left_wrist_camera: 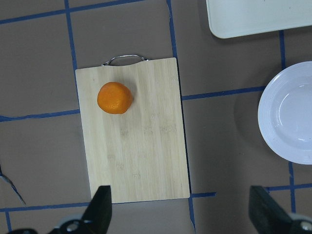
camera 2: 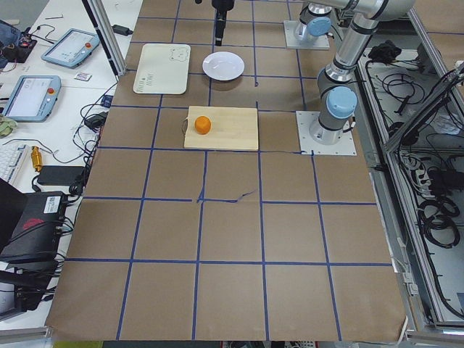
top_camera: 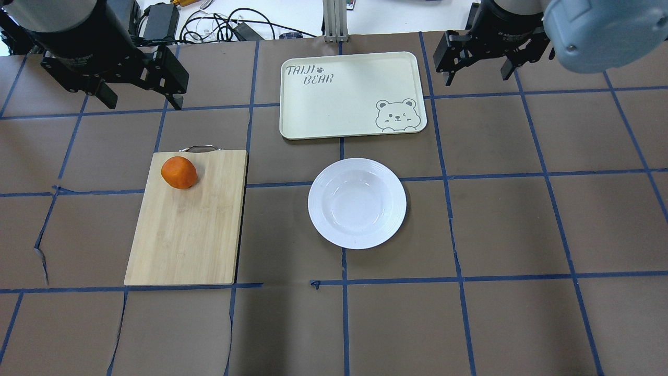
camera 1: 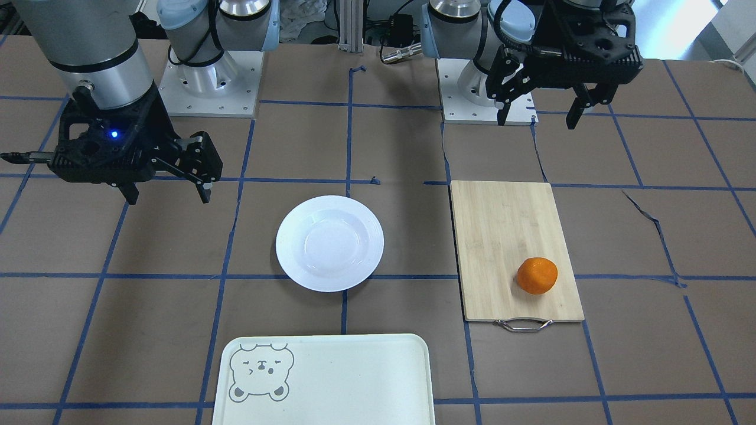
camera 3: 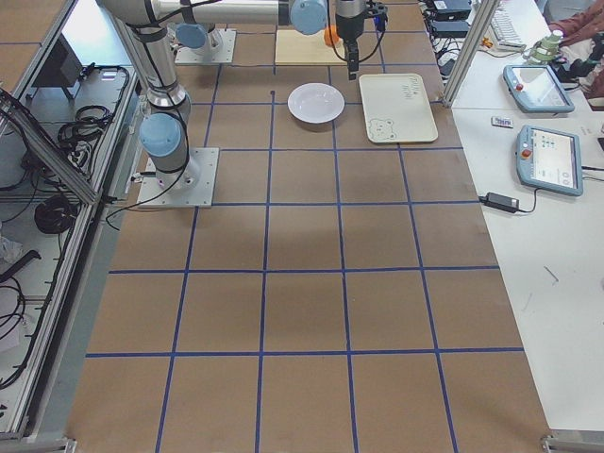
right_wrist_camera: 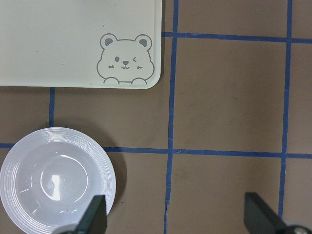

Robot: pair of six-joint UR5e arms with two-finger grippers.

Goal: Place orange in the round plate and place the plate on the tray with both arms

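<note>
Tray [camera 1: 354, 378], round plate [camera 1: 329, 243] beyond it, orange [camera 1: 537, 275] apart on cutting board [camera 1: 502, 236]

orange [camera 2: 202, 125] on cutting board [camera 2: 232, 129] | round plate [camera 2: 223, 65] just beside tray [camera 2: 162, 69] | left arm [camera 2: 338, 105] near board

From across the table, the tray [camera 1: 354, 378] runs off the lower edge, its end cut away. The left wrist camera catches only one corner of it, and clips the round plate [left_wrist_camera: 292, 112] at the right. From the table's right end, the orange [camera 3: 329, 37] barely peeks out behind the right gripper [camera 3: 351, 68], whose jaws are too small to read there. Each wrist view shows just fingertips [right_wrist_camera: 95, 214] at its bottom edge.
</note>
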